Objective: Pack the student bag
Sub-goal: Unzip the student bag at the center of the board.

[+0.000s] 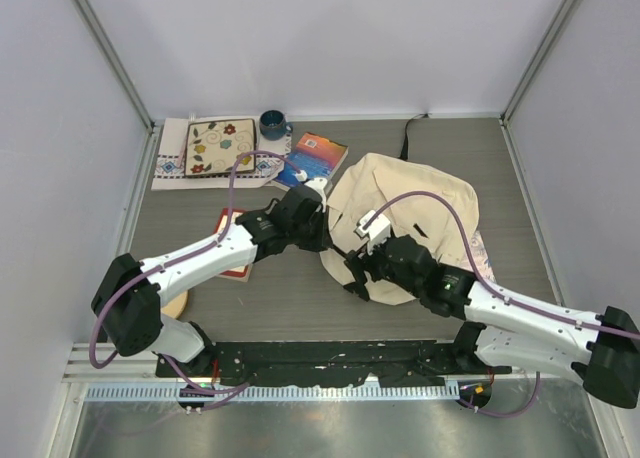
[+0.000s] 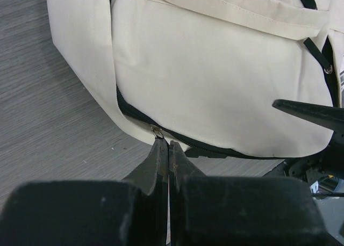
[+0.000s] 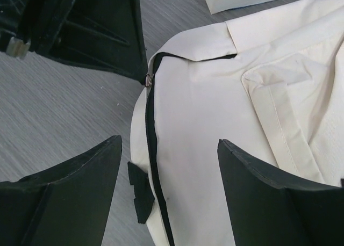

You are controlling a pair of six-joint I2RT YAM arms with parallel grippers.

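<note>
The limp cream fabric student bag likely handles best by its metal zipper ring, where the left gripper pinches shut; the right gripper gapes.

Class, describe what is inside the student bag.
Contents hidden: cream fabric covers the student bag. Only its black zipper track shows, with the zipper pull pinched by the left end effector.

Cream soft-fabric backpack: matt woven cloth, stitched seams | black zip tape: matt textile | small zip ring: shiny metal | grey desk: matt, fine streaked grain | right claw: black matt plastic, faintly rough
</note>
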